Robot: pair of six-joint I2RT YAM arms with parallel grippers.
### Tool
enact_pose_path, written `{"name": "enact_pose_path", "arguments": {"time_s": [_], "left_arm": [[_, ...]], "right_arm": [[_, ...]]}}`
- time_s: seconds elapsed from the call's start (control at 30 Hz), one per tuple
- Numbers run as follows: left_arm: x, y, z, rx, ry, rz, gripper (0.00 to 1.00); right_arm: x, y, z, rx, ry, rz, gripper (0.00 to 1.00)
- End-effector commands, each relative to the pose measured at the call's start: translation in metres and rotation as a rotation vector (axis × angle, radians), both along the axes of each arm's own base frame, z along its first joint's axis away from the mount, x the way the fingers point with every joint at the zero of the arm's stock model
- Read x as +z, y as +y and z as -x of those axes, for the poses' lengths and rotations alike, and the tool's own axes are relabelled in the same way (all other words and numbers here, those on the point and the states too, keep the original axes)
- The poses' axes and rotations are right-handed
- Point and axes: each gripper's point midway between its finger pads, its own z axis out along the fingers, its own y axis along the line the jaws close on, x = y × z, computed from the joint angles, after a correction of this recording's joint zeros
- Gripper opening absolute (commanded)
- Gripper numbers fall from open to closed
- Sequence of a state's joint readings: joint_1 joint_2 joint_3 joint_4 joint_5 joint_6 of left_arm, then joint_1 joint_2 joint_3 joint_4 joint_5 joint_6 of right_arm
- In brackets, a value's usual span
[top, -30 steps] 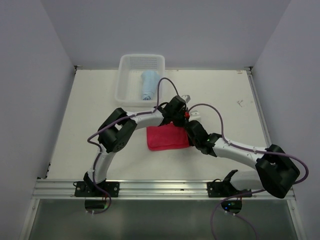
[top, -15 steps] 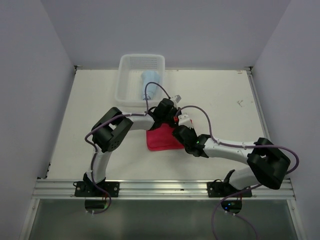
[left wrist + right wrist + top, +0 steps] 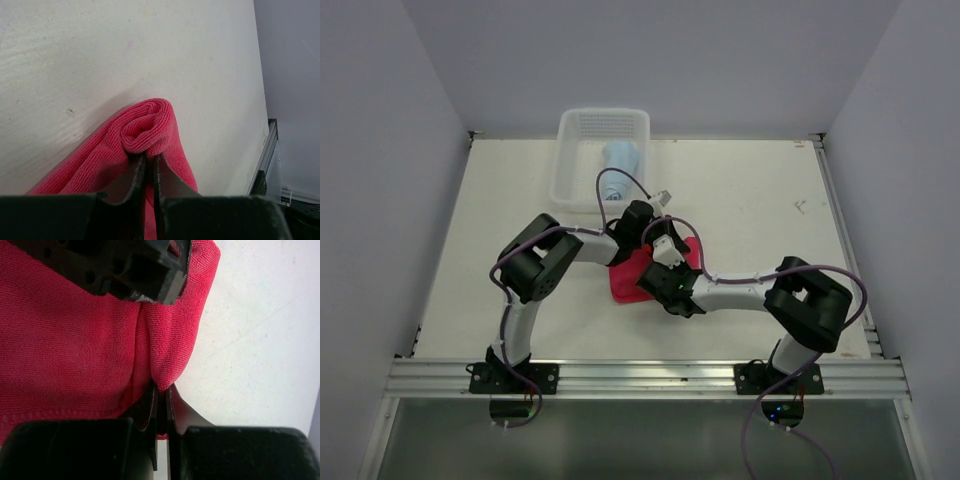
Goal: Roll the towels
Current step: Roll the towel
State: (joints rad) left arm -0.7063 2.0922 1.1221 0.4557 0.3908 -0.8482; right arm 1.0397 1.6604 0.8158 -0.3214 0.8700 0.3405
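Towels noted as two. Light blue towel: soft cloth, bunched into a short roll, lying inside the white plastic mesh basket at the rear left of the table. The basket is rectangular with perforated walls and a rounded rim.

Pink-red towel: looped terry weave, lying on the pale, faintly scuffed tabletop near its centre, well apart from the basket. From above, both wrists cover most of it; only its left part and a corner at the right show.

Left gripper: dark fingers pressed nearly together, pinching a fold of the pink-red towel. Beyond the fingertips the cloth curls over into a rounded, layered hump. The rest of the towel is cut off by the lower edge of that view.

Right gripper: fingers pressed together on a narrow pleat at the towel's edge, beside bare tabletop. A stitched hem runs along the lower left. The black body of the other wrist overhangs the cloth at the top of that view and hides what lies under it.

Purple cables loop over both arms.
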Motion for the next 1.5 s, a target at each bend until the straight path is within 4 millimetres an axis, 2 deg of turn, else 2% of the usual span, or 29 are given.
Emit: {"name": "enact_pose_path", "arguments": {"time_s": [0.0,0.17,0.23,0.37,0.4,0.47,0.53,0.63,0.77,0.87,0.9,0.97,1.0,1.1,1.2,1.4,1.47], "left_arm": [[0.03,0.006,-0.02,0.035,-0.118,0.048,0.0],[0.018,0.016,-0.017,0.047,-0.116,0.013,0.0],[0.012,0.018,-0.015,0.042,-0.112,0.003,0.0],[0.005,0.022,-0.012,0.038,-0.115,-0.012,0.0],[0.004,0.023,-0.012,0.039,-0.115,-0.017,0.0],[0.001,0.025,-0.01,0.037,-0.119,-0.027,0.0],[-0.004,0.028,-0.009,0.046,-0.107,-0.038,0.0],[-0.01,0.031,-0.006,0.044,-0.099,-0.043,0.0],[-0.014,0.033,-0.004,0.045,-0.093,-0.049,0.0],[-0.016,0.034,-0.002,0.046,-0.091,-0.049,0.0],[-0.015,0.034,-0.002,0.044,-0.093,-0.047,0.0],[-0.016,0.035,-0.002,0.046,-0.093,-0.05,0.0],[-0.016,0.035,-0.002,0.047,-0.094,-0.052,0.0],[-0.017,0.037,-0.002,0.049,-0.094,-0.057,0.0],[-0.019,0.038,0.0,0.048,-0.091,-0.062,0.0],[-0.018,0.041,0.0,0.051,-0.091,-0.063,0.0],[-0.019,0.042,0.0,0.051,-0.091,-0.065,0.0]], "right_arm": [[-0.006,0.005,0.005,-0.002,0.011,0.032,0.0],[-0.008,0.018,0.005,0.023,0.032,0.035,0.0],[-0.008,0.022,0.006,0.027,0.044,0.013,0.03],[-0.002,0.032,0.01,0.033,0.07,-0.075,0.15],[0.0,0.034,0.012,0.031,0.073,-0.095,0.23],[0.008,0.038,0.014,0.029,0.078,-0.157,0.28],[0.019,0.042,0.014,0.026,0.072,-0.221,0.37],[0.024,0.036,0.012,-0.002,0.086,-0.308,0.48],[0.043,0.031,0.011,-0.008,0.103,-0.47,0.57],[0.047,0.028,0.01,-0.02,0.127,-0.58,0.58],[0.058,0.027,0.01,-0.018,0.112,-0.638,0.58],[0.059,0.027,0.01,-0.031,0.131,-0.738,0.56],[0.066,0.026,0.009,-0.032,0.124,-0.786,0.53],[0.068,0.021,0.002,-0.077,0.147,-0.921,0.47],[0.062,0.02,0.0,-0.113,0.191,-1.002,0.44],[0.037,0.013,-0.005,-0.176,0.238,-1.048,0.41],[0.032,0.018,-0.003,-0.168,0.263,-1.063,0.41]]}}
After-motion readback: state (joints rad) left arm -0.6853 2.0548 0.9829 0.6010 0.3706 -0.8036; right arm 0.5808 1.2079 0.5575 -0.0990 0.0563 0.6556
